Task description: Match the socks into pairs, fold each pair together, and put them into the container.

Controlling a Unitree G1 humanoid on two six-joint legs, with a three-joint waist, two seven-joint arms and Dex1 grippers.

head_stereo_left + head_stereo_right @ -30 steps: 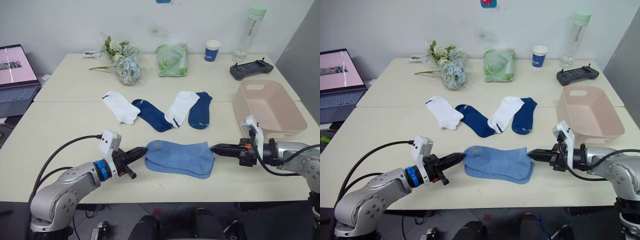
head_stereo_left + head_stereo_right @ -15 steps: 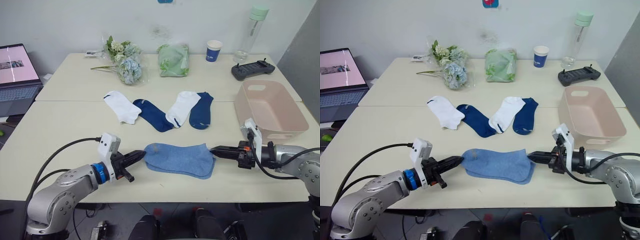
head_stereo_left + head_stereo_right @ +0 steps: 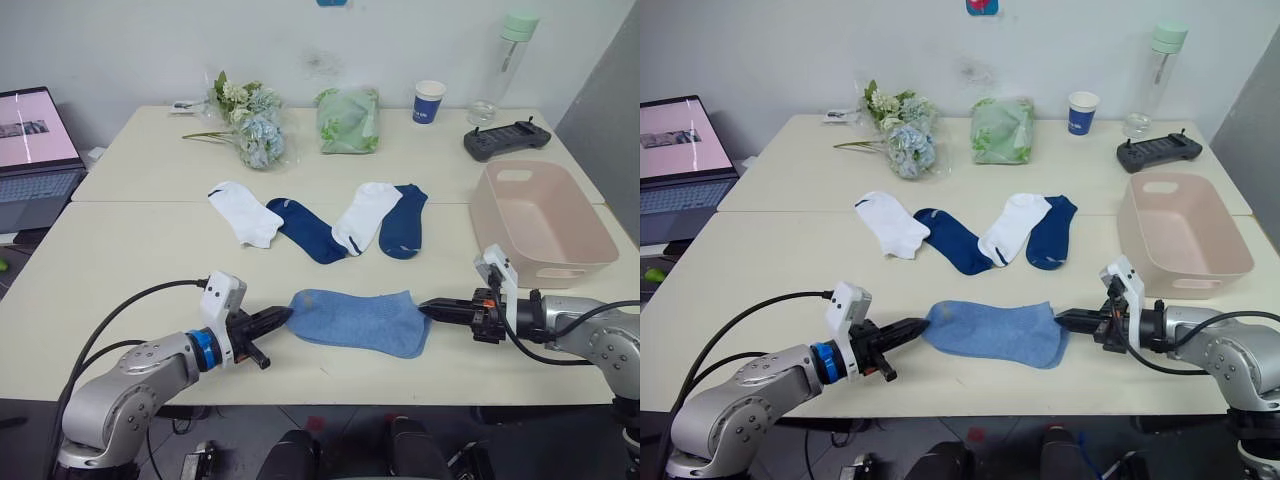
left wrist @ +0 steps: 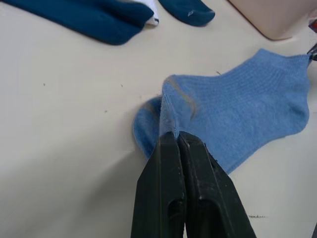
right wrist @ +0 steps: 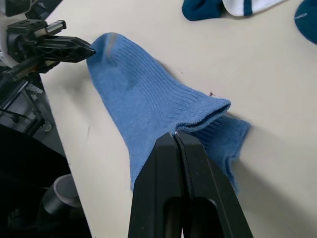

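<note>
Stretched near the table's (image 3: 120, 260) front edge: light blue socks (image 3: 355, 320), pinched by left gripper (image 3: 286, 315) and right gripper (image 3: 424, 308).

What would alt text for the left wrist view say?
The left gripper, fingers shut, pinches the toe end of the light blue socks, two stacked flat on the cream table. A navy sock lies beyond.

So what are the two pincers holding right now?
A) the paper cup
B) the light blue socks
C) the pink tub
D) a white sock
B: the left pincer pinches one end of the light blue socks and the right pincer pinches the other end, stretching them flat on the table.
</note>
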